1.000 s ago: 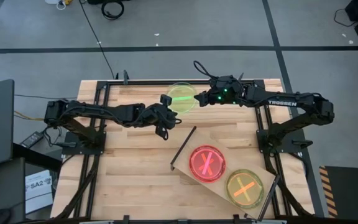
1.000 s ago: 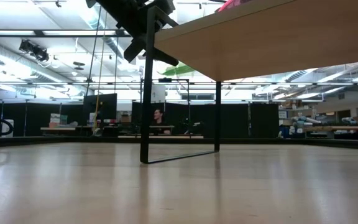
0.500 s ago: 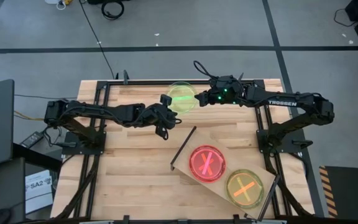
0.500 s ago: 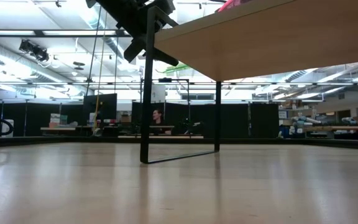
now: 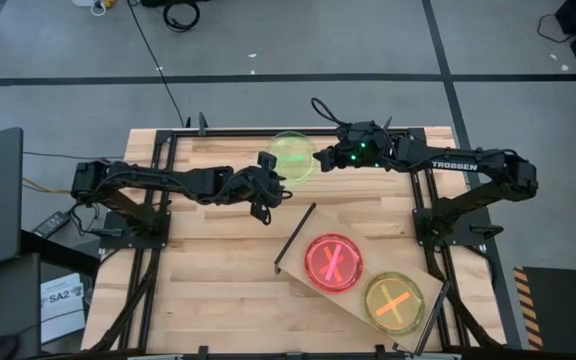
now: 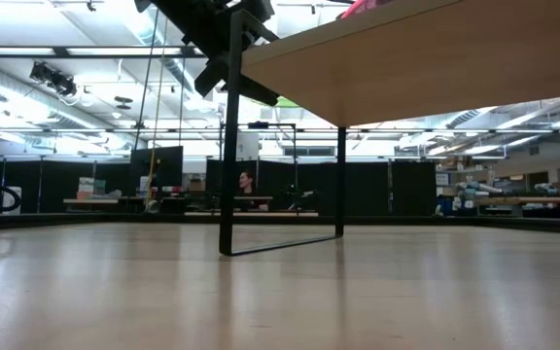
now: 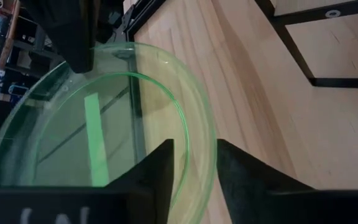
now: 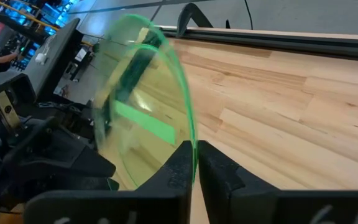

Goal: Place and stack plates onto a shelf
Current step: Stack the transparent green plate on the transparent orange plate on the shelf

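A green plate (image 5: 293, 154) hangs in the air over the table's far middle, between my two grippers. My left gripper (image 5: 274, 168) is at its left rim and my right gripper (image 5: 319, 158) at its right rim, and the right is closing on it while the left opens. The shelf (image 5: 298, 262) stands slantwise at the near right. On the shelf lie a pink-red plate (image 5: 334, 262) and an orange plate (image 5: 394, 302), each flat on the board. In the low view the shelf's underside (image 6: 406, 68) and a black leg (image 6: 231, 146) fill the front. The pink-red plate's edge shows above the shelf. My left gripper has the green plate's raised rim (image 7: 199, 144) between its two fingers, coming slantwise down from the table's left. The plate is clear of the table, its face tipped toward the wrist camera. My right gripper pinches the opposite rim (image 8: 193, 142) between its two closing fingers, coming slantwise down from the table's right. The plate stands almost edge-on to the fingers and is clear of the table.
Bare plank tabletop (image 5: 218, 270) lies left of and before the shelf. Black frame rails (image 5: 168, 150) run along the table's sides. Beyond the table the low view shows a room with a seated person (image 6: 248, 185).
Both arms have kept still. In the low view the green sliver of the plate under the shelf's edge has shrunk, so the plate has risen or tipped a little.
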Robot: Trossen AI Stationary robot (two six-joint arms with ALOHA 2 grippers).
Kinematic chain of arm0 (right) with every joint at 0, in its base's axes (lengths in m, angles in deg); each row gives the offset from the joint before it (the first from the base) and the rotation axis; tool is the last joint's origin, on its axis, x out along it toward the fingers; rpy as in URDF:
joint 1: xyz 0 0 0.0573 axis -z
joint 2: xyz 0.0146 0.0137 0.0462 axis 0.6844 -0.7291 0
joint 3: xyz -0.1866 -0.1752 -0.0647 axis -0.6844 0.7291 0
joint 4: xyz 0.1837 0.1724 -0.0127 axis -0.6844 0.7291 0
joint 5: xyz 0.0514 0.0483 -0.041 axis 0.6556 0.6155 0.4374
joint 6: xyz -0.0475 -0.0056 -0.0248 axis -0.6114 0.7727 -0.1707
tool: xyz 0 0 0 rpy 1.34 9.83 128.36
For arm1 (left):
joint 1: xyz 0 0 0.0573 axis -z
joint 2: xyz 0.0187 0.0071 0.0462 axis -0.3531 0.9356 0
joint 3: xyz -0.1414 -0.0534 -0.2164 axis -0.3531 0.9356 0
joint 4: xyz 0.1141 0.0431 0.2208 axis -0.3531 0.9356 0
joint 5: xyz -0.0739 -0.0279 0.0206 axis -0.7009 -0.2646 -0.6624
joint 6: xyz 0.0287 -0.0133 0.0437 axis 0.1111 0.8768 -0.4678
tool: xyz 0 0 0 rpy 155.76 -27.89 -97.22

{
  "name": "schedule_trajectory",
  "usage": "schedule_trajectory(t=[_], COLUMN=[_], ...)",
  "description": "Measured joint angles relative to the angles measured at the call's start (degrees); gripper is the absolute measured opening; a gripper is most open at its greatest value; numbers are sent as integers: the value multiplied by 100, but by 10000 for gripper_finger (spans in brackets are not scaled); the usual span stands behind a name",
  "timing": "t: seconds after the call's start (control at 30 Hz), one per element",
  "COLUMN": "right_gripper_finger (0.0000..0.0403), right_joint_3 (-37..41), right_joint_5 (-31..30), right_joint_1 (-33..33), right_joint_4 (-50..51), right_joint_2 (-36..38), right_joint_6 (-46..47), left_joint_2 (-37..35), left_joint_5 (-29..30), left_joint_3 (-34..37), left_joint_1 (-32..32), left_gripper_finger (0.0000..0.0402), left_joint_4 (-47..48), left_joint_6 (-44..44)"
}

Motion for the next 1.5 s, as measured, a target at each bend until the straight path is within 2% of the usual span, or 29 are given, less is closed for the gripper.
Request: schedule_trajectory(t=[0.17, 0.43, 0.67, 0.77, 0.97, 1.1, 1.5], right_gripper_finger=[9, 8, 8, 8, 8, 7, 7], right_joint_3=[0, 0, 0, 2, 2, 2, 2], right_joint_5=[0, -29, -91, 0, 418, 704, 835], right_joint_1=[0, 0, 24, 92, 293, 374, 377], right_joint_4=[1, 0, -21, -42, 202, 694, 2479], right_joint_2=[0, 0, 21, 162, 805, 1383, 3163], right_joint_6=[-111, -151, -246, -260, -273, -245, 46], left_joint_2=[0, 0, -37, -123, -125, -125, -126], left_joint_5=[0, 3, 18, 251, 982, 1005, 1012], left_joint_3=[0, 0, 0, 0, -4, -2, -2], left_joint_1=[1, 76, 493, 694, 1107, 1296, 1650], left_gripper_finger=[140, 141, 141, 141, 141, 141, 141], left_joint_4=[4, -34, -254, -192, -69, 153, 353], left_joint_6=[-4, -1, -110, -109, -2, 228, 1053])
